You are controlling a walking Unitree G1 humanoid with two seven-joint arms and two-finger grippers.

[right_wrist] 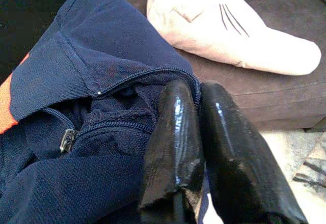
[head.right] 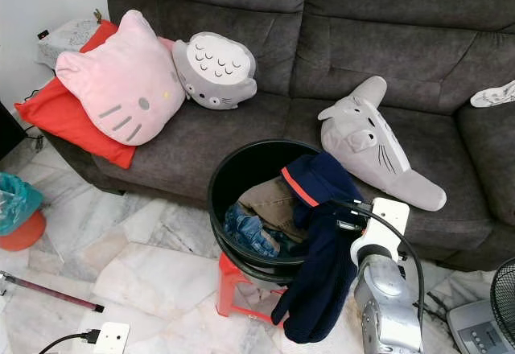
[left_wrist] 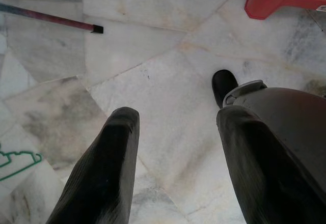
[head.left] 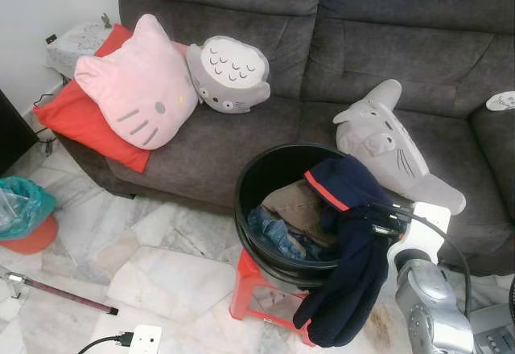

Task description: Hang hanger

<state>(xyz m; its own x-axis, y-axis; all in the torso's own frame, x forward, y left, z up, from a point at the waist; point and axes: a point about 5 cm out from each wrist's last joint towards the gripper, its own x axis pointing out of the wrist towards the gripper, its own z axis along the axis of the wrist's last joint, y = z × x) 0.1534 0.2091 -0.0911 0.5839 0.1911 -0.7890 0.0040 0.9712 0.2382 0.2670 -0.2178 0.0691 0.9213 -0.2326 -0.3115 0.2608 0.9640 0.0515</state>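
Currently pinching navy jacket (right_wrist: 91, 107) with right gripper (right_wrist: 196, 99), fingers pressed together at bucket (head.left: 273, 165) rim's 3 o'clock. Left gripper (left_wrist: 173, 132) idling, spread over floor (left_wrist: 153, 56). Probably needing lift next.

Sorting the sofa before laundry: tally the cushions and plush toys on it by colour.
Pink: 1, the cat-face cushion
Red: 1, the flat cushion under the pink one
Grey: 2, the round Totoro plush and the long Totoro plush
Total: 4
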